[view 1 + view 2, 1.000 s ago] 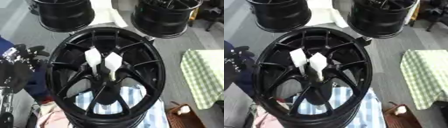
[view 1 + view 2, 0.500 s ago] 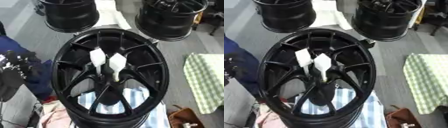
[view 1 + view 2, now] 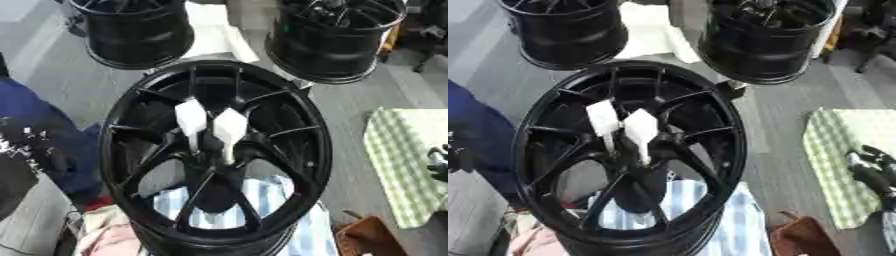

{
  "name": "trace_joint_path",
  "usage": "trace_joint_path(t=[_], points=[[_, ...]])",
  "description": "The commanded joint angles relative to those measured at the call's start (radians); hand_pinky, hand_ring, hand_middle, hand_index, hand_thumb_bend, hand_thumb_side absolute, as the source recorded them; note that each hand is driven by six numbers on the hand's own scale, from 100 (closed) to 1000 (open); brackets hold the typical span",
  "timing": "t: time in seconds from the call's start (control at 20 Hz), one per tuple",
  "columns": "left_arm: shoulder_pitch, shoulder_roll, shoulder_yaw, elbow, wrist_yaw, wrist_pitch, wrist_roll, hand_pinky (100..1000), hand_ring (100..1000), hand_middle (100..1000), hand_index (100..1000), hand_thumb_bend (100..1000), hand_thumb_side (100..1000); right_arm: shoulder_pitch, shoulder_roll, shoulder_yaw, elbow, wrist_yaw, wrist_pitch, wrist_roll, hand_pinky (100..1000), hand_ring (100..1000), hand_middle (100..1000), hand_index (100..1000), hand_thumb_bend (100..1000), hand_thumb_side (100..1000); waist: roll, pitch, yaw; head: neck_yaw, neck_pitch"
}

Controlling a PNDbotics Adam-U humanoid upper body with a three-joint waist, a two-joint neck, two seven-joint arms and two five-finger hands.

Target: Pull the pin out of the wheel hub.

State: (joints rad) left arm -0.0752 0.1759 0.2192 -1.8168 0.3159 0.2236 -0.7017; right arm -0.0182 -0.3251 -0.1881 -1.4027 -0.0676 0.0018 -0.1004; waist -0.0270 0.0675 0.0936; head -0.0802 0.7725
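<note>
A large black wheel (image 3: 289,125) lies face up in the middle, spokes meeting at its hub (image 3: 214,150). Two white pins with cube-shaped heads stand upright in the hub, side by side: the left pin (image 3: 191,119) and the right pin (image 3: 230,127). My right hand (image 3: 870,169) shows at the right edge over a green checked cloth, well away from the wheel, fingers relaxed and holding nothing. At the left edge a black shape with pale specks, my left hand (image 3: 19,147), is blurred and stays clear of the wheel.
Two more black wheels stand at the back, one far left (image 3: 140,30) and one far right (image 3: 337,37). A green checked cloth (image 3: 402,165) lies to the right and a blue-striped cloth (image 3: 262,195) under the wheel. A brown bag (image 3: 802,237) sits lower right, and blue fabric (image 3: 35,125) on the left.
The whole picture has barely shifted. My right hand has come into view at the right edge. Both pins stand in the hub as before.
</note>
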Motion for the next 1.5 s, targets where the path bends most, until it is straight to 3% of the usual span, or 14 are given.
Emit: trace_joint_path(t=[0.05,0.15,0.35,0.7,1.5], points=[[-0.011,0.011,-0.002,-0.009,-0.004,-0.002,-0.006,687,428,662,831,100,1000,0.023,0.057,0.072,-0.098,0.051,-0.048,-0.050,742,691,746,869,150,392,0.000,-0.010,-0.005,-0.001,-0.002],[-0.009,0.012,0.000,-0.008,-0.006,-0.004,-0.006,688,421,663,831,100,1000,0.046,0.086,0.119,-0.122,0.081,-0.078,-0.080,741,689,739,864,150,393,0.002,-0.009,-0.012,0.010,-0.002],[-0.009,0.011,-0.003,-0.007,-0.005,-0.009,-0.009,688,422,663,831,100,1000,0.049,0.100,0.159,-0.096,0.143,-0.128,-0.142,739,685,733,860,141,388,0.007,-0.009,-0.018,0.026,-0.002],[-0.008,0.010,-0.009,-0.004,-0.007,-0.014,-0.019,689,409,665,832,100,1000,0.043,0.100,0.235,-0.070,0.183,-0.136,-0.300,738,683,730,861,146,391,0.014,-0.006,-0.020,0.024,-0.002],[-0.009,0.008,-0.012,-0.004,-0.004,-0.014,-0.024,691,413,668,832,100,1000,0.043,0.099,0.247,-0.069,0.225,-0.138,-0.290,741,683,730,862,155,403,0.016,-0.006,-0.014,0.024,-0.002]])
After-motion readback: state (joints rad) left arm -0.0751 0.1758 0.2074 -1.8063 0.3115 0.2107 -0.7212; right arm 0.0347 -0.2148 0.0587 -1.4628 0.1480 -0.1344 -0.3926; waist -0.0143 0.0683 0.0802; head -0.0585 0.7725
